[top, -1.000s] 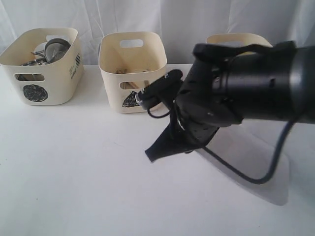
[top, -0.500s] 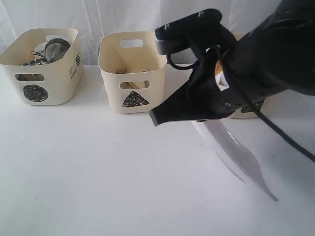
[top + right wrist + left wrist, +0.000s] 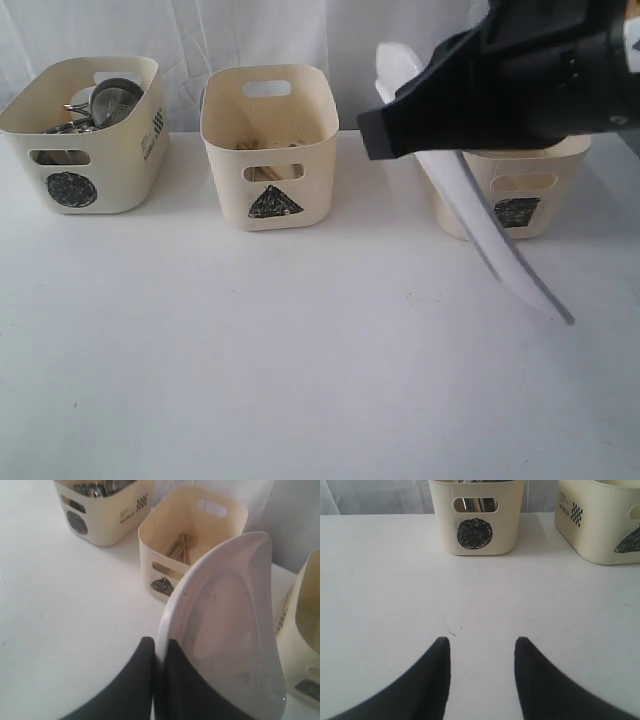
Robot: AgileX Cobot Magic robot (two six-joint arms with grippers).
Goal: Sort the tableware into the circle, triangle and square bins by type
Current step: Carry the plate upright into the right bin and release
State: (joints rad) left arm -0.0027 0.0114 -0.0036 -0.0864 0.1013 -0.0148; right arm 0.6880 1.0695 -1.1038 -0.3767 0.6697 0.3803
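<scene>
Three cream tubs stand in a row on a white table [image 3: 250, 350], and I take the middle one, the triangle bin [image 3: 222, 170], as my landmark. It has a black scribbled triangle on its front wall. Wooden chopsticks [image 3: 180, 547] lie inside it.

To one side of the triangle bin, a short gap away, stands the circle bin [image 3: 110, 185]. It holds a heap of steel pieces [image 3: 95, 105]; I can make out a mug's round rim, but I cannot sort out the rest.

On the other side of the triangle bin, a little farther off, is the square bin [image 3: 565, 190].

My right gripper [image 3: 159, 652] has its two black fingers pinched tight on the rim of the large white plate [image 3: 478, 215]. The plate is in the air, steeply tilted, almost on edge. It hangs between the triangle bin and the square bin, and in the exterior view it crosses the square bin's front. I cannot tell whether it touches that bin.

My left gripper [image 3: 481, 642] has its jaws about half open, with nothing between them. It hangs well above bare table in front of the circle bin, beyond it from the triangle bin.
</scene>
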